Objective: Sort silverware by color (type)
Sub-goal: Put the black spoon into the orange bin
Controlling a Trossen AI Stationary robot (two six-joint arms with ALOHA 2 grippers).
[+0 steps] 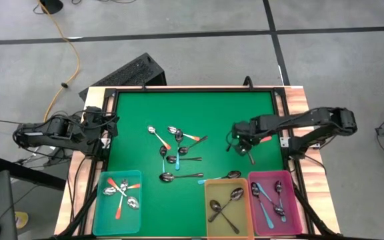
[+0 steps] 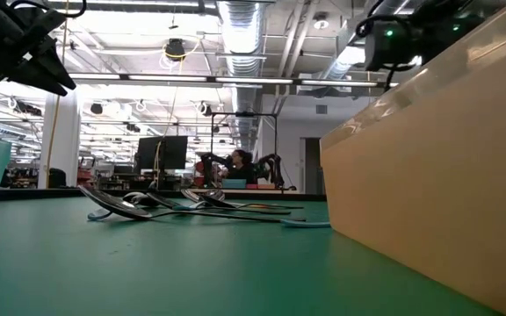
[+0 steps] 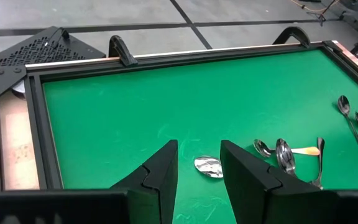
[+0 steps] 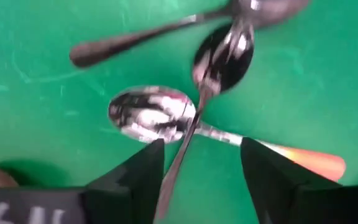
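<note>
Right gripper (image 1: 248,153) hangs open near the mat's right edge, above spoons (image 1: 177,152). Left gripper (image 1: 109,125) waits half-open at the left edge, holding nothing.

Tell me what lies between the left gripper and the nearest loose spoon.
Nothing. In the high view, only bare green mat separates the left gripper from the nearest spoon. The left wrist view agrees.

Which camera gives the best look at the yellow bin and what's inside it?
The high view: the yellow bin is seen from straight above, holding dark-handled spoons. The low view shows only its side wall, hiding the contents. Neither wrist view shows it.
</note>
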